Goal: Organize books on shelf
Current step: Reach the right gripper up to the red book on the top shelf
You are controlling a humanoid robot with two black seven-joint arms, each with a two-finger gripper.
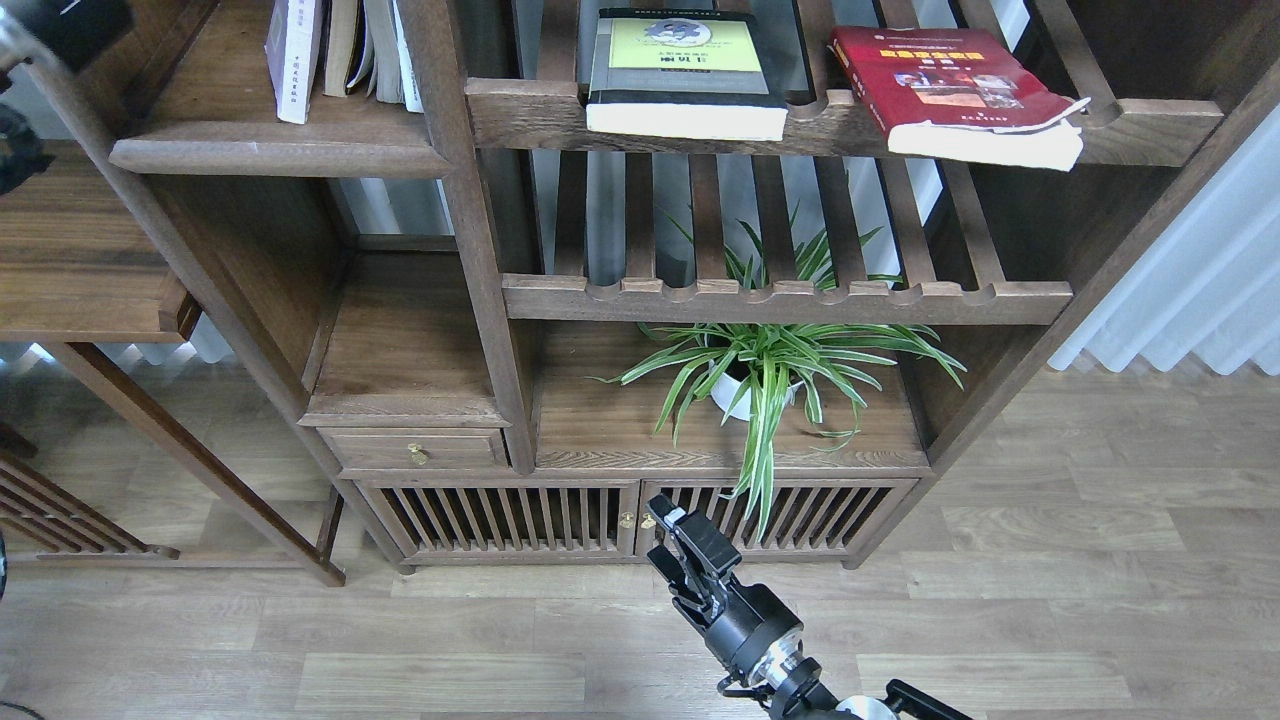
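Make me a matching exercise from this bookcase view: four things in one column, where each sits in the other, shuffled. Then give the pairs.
Things:
1. black-grey book
2. red book
3. pale book
4. spider plant

Places:
A. upright on the solid board shelf, upper left
B. flat on the top slatted shelf, right end, overhanging the front rail
C. on the cabinet top under the slatted shelves
D. flat on the top slatted shelf, left part

Pairs: 1-D, 2-B, 3-A, 4-C
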